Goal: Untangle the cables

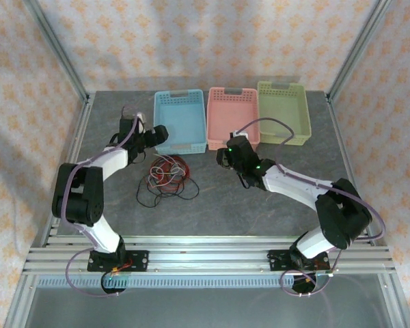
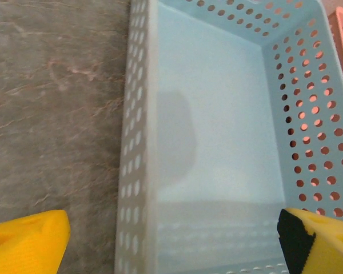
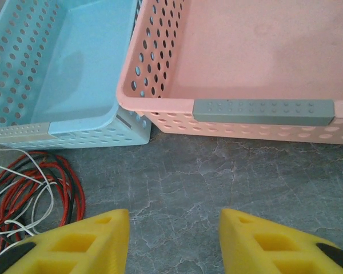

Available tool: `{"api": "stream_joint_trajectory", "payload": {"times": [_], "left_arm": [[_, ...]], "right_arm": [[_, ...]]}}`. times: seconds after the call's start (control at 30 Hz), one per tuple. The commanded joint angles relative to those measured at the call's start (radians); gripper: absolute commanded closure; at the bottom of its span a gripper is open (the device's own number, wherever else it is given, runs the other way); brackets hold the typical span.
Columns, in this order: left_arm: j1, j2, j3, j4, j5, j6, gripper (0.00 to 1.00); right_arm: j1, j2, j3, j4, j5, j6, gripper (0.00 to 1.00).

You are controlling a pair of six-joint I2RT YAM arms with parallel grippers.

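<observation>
Heaped on the counter (image 1: 260, 198) as one loose knot of cables (image 1: 167, 174), red, black and whitish, just in front of the near wall of the blue basket (image 1: 181, 119). No single heading; perhaps slightly longer from far to near, with thin black loops trailing toward the near edge. In a row with the blue basket, a pink basket (image 1: 222, 116) and a green basket (image 1: 282, 113). Over the blue basket's left wall, the left gripper (image 2: 171, 242), spread wide, grasping nothing. Right of the knot, the right gripper (image 3: 174, 234), partly parted over bare counter, likewise released.
</observation>
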Motion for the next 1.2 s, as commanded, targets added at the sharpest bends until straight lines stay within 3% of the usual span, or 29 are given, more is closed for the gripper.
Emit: {"api": "stream_joint_trajectory", "payload": {"times": [0.0, 0.43, 0.7, 0.83, 1.0, 1.17], "left_arm": [[0.009, 0.047, 0.081, 0.022, 0.077, -0.007, 0.05], [0.010, 0.217, 0.264, 0.070, 0.215, -0.036, 0.08], [0.010, 0.255, 0.322, 0.038, 0.180, -0.028, 0.02], [0.009, 0.161, 0.279, -0.002, 0.042, -0.015, 0.01], [0.009, -0.066, 0.089, 0.010, -0.144, -0.020, 0.01], [0.009, -0.308, -0.150, 0.032, -0.207, -0.047, 0.01]], "right_arm": [[0.006, -0.047, -0.020, -0.008, 0.053, 0.017, 0.55], [0.006, -0.067, -0.051, -0.011, 0.064, 0.036, 0.55], [0.005, -0.076, -0.055, -0.013, 0.070, 0.039, 0.53], [0.011, -0.098, -0.064, 0.007, 0.063, 0.036, 0.47], [0.052, -0.103, -0.064, 0.045, 0.055, 0.033, 0.40], [0.116, -0.080, -0.055, 0.111, 0.052, 0.046, 0.32]]}}
